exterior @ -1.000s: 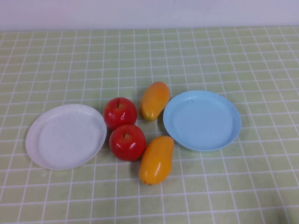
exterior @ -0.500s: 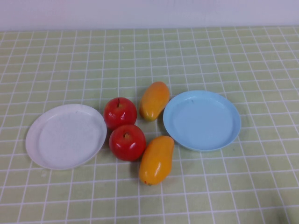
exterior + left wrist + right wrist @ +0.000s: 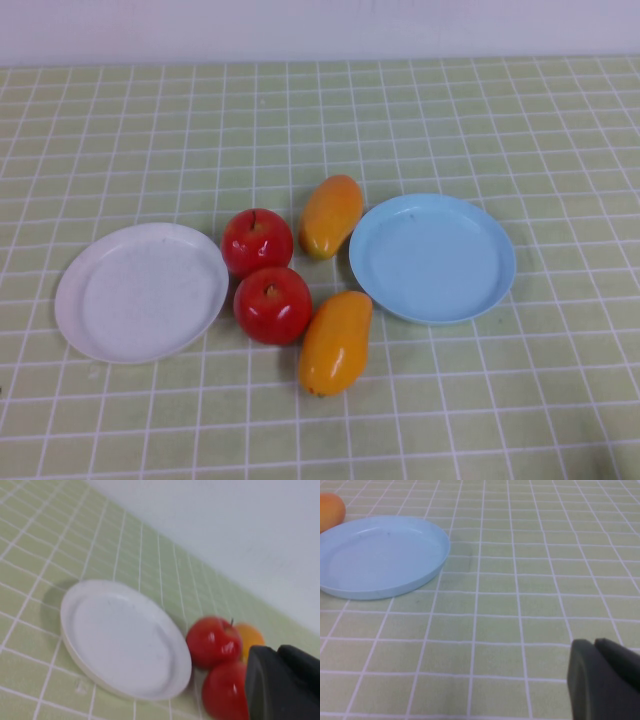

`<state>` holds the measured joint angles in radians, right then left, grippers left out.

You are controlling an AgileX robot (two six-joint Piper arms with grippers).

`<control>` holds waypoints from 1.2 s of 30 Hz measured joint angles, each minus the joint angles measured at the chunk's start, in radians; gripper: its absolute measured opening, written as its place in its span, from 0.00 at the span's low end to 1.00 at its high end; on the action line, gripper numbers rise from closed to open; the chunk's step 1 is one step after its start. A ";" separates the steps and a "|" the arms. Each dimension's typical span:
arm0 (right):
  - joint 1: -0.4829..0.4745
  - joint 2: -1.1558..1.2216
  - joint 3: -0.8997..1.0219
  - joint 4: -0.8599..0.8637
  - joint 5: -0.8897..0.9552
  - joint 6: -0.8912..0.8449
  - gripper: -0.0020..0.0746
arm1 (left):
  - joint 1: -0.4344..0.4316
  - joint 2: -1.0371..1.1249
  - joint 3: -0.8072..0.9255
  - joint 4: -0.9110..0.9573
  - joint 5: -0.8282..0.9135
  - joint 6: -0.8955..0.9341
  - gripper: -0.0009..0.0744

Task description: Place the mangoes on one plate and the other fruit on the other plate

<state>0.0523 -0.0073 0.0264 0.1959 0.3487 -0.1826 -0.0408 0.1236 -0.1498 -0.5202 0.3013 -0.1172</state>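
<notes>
Two red apples (image 3: 256, 241) (image 3: 272, 305) and two mangoes (image 3: 331, 216) (image 3: 335, 341) lie on the cloth between the white plate (image 3: 141, 291) on the left and the light blue plate (image 3: 432, 257) on the right. Both plates hold nothing. Neither arm shows in the high view. In the left wrist view my left gripper (image 3: 278, 652) is shut and holds nothing, hovering short of the apples (image 3: 213, 642) and the white plate (image 3: 125, 639). In the right wrist view my right gripper (image 3: 594, 644) is likewise shut with nothing in it, well back from the blue plate (image 3: 380, 555) and a mango (image 3: 331, 511).
A green checked tablecloth (image 3: 500, 120) covers the table up to a pale wall (image 3: 320, 25) at the back. The fruit lies close together, the nearer apple touching the nearer mango.
</notes>
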 joint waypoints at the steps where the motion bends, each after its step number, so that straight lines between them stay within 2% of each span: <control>1: 0.000 0.000 0.000 0.000 0.000 0.000 0.01 | 0.000 0.036 -0.037 0.000 0.037 0.026 0.02; 10: 0.000 0.000 0.000 0.000 0.000 0.000 0.01 | 0.000 0.400 -0.335 0.013 0.393 0.308 0.01; 18: 0.000 0.000 0.000 0.000 0.000 0.000 0.01 | -0.016 0.742 -0.489 0.017 0.474 0.469 0.01; 21: 0.000 0.000 0.000 0.000 0.000 0.000 0.00 | -0.077 0.866 -0.555 0.030 0.474 0.487 0.01; 24: 0.000 0.000 0.000 0.000 0.000 0.000 0.01 | -0.183 0.974 -0.627 0.074 0.475 0.463 0.01; 31: 0.000 0.000 0.000 0.000 0.000 0.000 0.01 | -0.470 1.122 -0.784 0.360 0.542 0.187 0.01; 36: 0.000 0.000 0.000 0.000 0.000 0.000 0.01 | -0.558 1.194 -0.843 0.400 0.594 0.144 0.01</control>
<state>0.0523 -0.0073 0.0264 0.1959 0.3487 -0.1826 -0.5986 1.3179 -0.9926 -0.1198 0.8956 0.0263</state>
